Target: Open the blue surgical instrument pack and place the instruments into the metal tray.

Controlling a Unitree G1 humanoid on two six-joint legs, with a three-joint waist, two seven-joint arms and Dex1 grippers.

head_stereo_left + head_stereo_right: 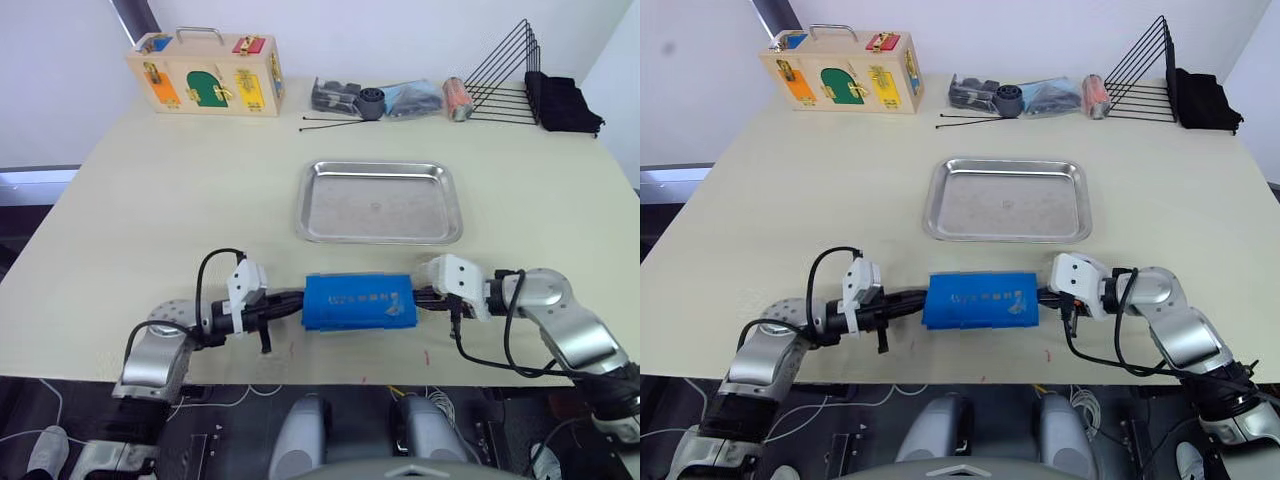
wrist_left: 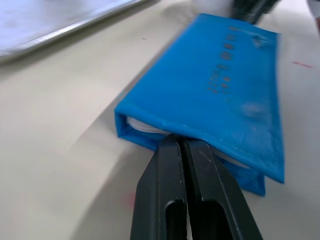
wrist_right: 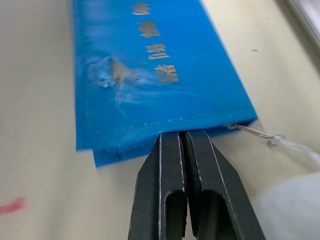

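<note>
The blue surgical instrument pack point(image 1: 360, 301) lies flat near the front edge of the pale table point(image 1: 150, 200), a rectangular blue pouch with a line of pale print along its upper face. It sits just in front of the metal tray point(image 1: 378, 202), apart from it, with a strip of bare tabletop between them. The tray is shallow, shiny, round-cornered, and holds nothing.

The left gripper point(image 1: 297, 301) meets the pack's left end and the right gripper point(image 1: 418, 296) its right end, the two arms reaching in from opposite sides so the pack lies between them.

The left wrist view shows what the head views cannot: the pack's end is a folded blue edge with a whitish inner layer showing in the fold, and the left gripper's fingers point(image 2: 167, 165) are pressed together with their tips right at that edge; whether they pinch any of the material cannot be told. The right wrist view shows the other end: a crinkled, scuffed patch on the blue face beside the print, a lower layer sticking out slightly past the upper one, and a thin metal zip pull point(image 3: 260, 134) with a white thread lying on the table at the corner. The right gripper's fingers point(image 3: 172, 160) are likewise closed together, tips at the blue edge.

Along the table's far edge stand a wooden latch board point(image 1: 205, 72), a black wire rack point(image 1: 505, 75) and a cluster of small dark parts point(image 1: 385, 100).
</note>
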